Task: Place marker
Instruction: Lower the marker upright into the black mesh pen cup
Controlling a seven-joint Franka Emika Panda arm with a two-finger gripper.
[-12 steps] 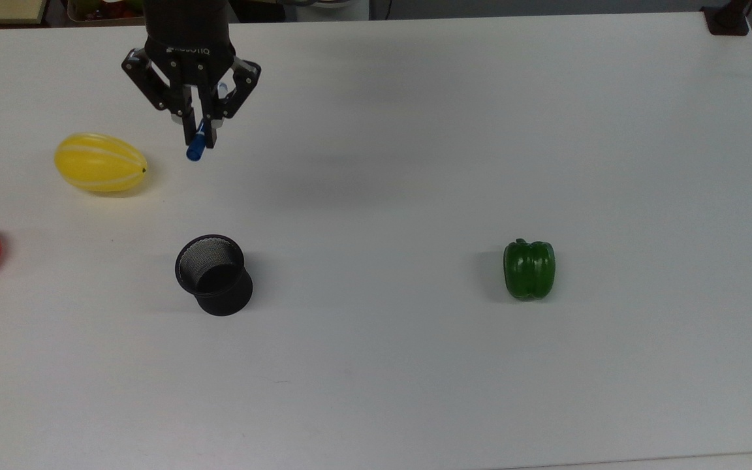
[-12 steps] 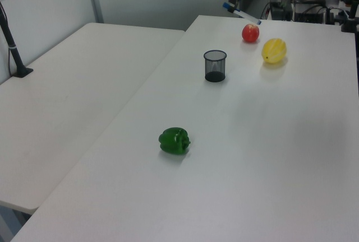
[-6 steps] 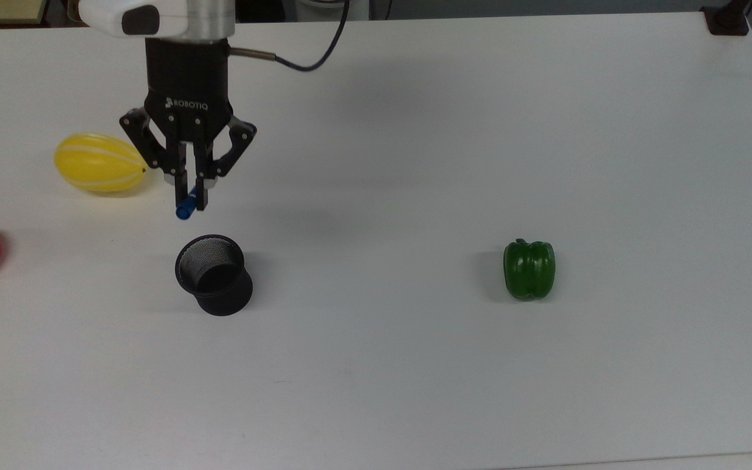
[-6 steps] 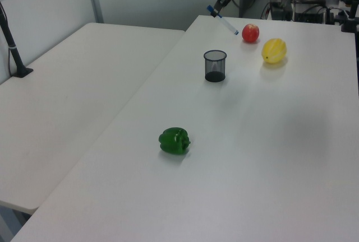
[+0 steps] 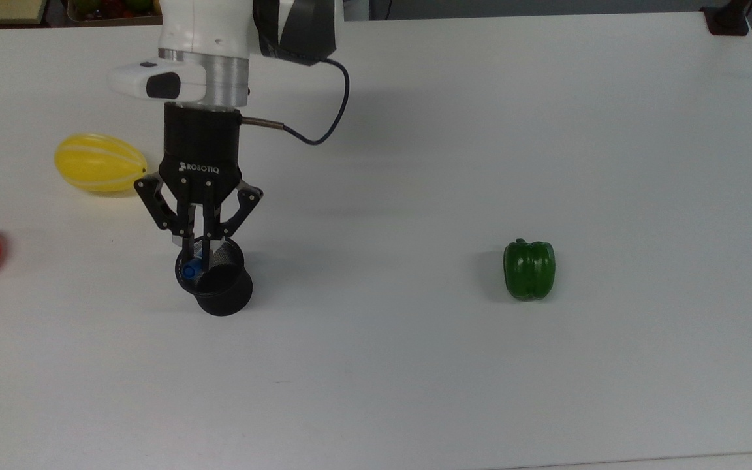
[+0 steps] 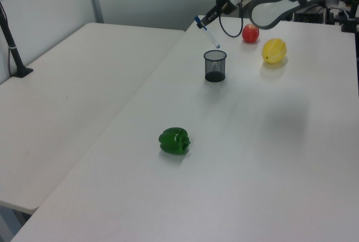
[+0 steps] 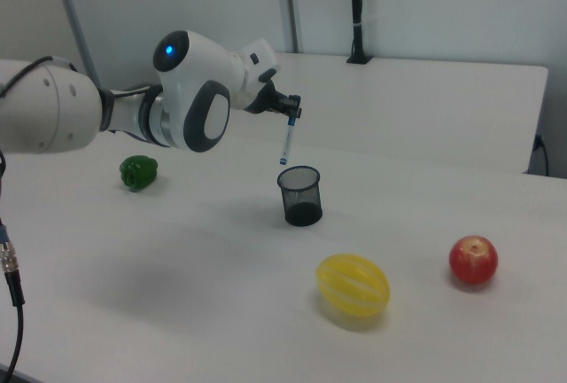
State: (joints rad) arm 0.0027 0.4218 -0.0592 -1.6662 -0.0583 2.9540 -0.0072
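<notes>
Pincer [image 5: 200,256] clamped on the marker [image 7: 286,144], holding it tilted, tip just above the rim of the mesh cup [image 7: 299,196] on the worktop [image 5: 454,365]. Carry looks done. Left to do, likely: lower, release into cup.
</notes>
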